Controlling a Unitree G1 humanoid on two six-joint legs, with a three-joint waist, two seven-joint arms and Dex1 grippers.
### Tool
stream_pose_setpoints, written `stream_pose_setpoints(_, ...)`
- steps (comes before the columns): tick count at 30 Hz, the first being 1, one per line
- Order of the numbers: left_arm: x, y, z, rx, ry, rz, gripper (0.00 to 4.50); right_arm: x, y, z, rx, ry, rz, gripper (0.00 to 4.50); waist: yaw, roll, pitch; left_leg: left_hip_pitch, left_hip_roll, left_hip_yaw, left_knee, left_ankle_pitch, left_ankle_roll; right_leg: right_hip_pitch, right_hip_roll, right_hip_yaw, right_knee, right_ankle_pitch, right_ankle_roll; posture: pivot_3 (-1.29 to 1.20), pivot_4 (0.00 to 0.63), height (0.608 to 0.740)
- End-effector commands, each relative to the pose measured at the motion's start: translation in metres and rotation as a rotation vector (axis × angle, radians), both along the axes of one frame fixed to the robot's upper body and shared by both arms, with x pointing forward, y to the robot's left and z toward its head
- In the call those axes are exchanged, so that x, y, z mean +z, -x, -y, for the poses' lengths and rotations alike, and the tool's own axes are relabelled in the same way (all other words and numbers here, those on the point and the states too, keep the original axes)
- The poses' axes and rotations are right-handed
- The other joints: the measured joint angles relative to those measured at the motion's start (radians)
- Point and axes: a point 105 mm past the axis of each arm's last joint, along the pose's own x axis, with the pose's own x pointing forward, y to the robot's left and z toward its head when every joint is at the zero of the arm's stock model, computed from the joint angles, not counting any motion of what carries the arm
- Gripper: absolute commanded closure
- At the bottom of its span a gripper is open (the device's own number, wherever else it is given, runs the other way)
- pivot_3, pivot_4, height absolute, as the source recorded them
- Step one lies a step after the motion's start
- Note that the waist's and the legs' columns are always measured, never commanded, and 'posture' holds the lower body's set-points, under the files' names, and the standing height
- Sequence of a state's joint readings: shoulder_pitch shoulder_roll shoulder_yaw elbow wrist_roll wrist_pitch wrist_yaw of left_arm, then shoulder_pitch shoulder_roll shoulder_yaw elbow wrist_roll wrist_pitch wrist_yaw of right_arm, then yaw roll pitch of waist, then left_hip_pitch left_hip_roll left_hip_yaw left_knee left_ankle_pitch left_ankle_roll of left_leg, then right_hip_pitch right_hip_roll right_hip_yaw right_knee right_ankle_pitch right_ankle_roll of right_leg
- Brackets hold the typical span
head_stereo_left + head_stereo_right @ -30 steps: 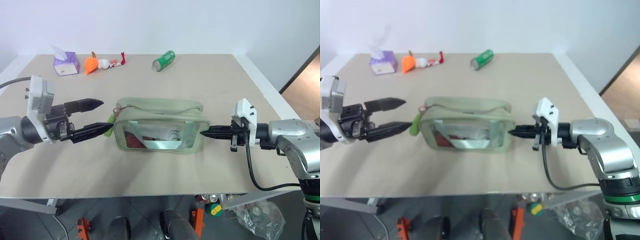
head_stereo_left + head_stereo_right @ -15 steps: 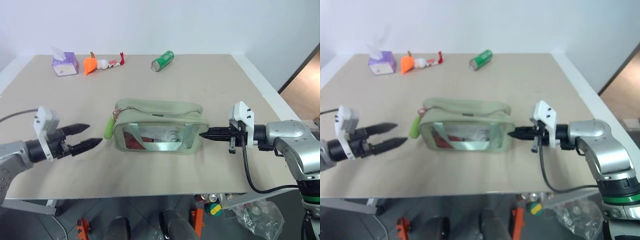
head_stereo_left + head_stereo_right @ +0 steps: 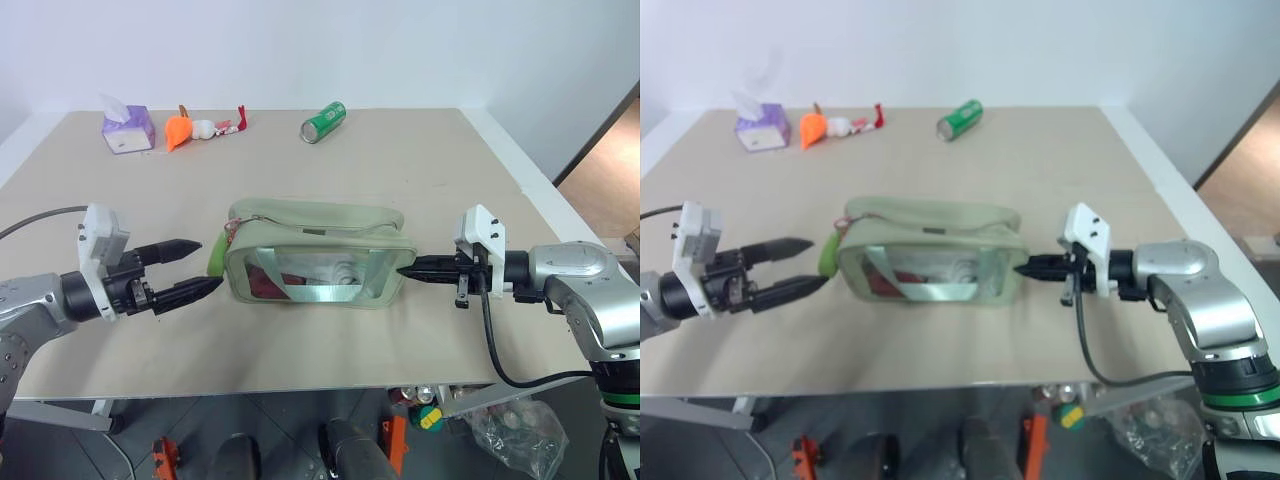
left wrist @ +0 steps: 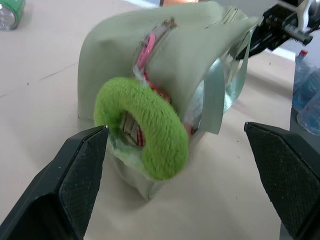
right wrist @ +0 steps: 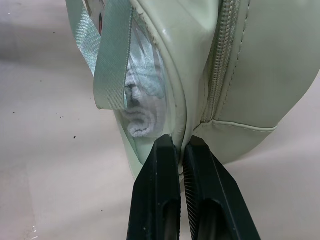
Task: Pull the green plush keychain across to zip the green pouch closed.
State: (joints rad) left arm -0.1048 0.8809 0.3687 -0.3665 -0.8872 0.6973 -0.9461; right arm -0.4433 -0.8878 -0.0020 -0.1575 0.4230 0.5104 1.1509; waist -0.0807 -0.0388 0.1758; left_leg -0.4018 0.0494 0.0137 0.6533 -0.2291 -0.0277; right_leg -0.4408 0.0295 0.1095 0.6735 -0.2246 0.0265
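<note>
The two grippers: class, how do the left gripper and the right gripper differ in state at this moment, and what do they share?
The left gripper is wide open and holds nothing; the right gripper is shut on the edge of the green pouch. The left gripper sits at the pouch's end with the green plush keychain, its fingers on either side of the ring; the right gripper is at the opposite end. Both point inward at the pouch.

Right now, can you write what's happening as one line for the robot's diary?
left gripper: jaws open beside green plush keychain | right gripper: jaws pinching green pouch end seam | zip: open at keychain end
</note>
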Motion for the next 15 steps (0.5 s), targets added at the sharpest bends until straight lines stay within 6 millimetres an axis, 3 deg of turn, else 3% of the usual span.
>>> stream_pose_setpoints(1,0.006,0.004,0.002,-0.019,-0.035,0.041,0.5,-0.001,0.003,-0.005,0.028,0.019,0.012,4.5,0.0,0.0,0.0,0.0,0.0,0.0,0.0,0.0,0.0,0.0,0.0,0.0,0.0,0.0,-0.001,0.0,0.15,0.74)
stream_pose_setpoints(11,0.0,-0.003,0.008,-0.036,-0.032,0.033,3.9,0.0,0.004,-0.005,0.028,0.015,0.011,4.5,0.0,0.0,0.0,0.0,0.0,0.0,0.0,0.0,0.0,0.0,0.0,0.0,0.0,0.0,0.0,0.0,0.15,0.74)
stream_pose_setpoints(12,-0.002,-0.004,0.009,-0.038,-0.037,0.03,4.1,0.0,0.004,-0.005,0.028,0.016,0.012,4.5,0.0,0.0,0.0,0.0,0.0,0.0,0.0,0.0,0.0,0.0,0.0,0.0,0.0,0.0,0.0,0.0,0.15,0.74)
stream_pose_setpoints(15,-0.004,-0.007,0.011,-0.043,-0.052,0.029,4.1,0.001,0.004,-0.004,0.026,0.018,0.015,4.5,0.0,0.0,0.0,0.0,0.0,0.0,0.0,0.0,0.0,0.0,0.0,0.0,0.0,0.0,0.0,0.0,0.15,0.74)
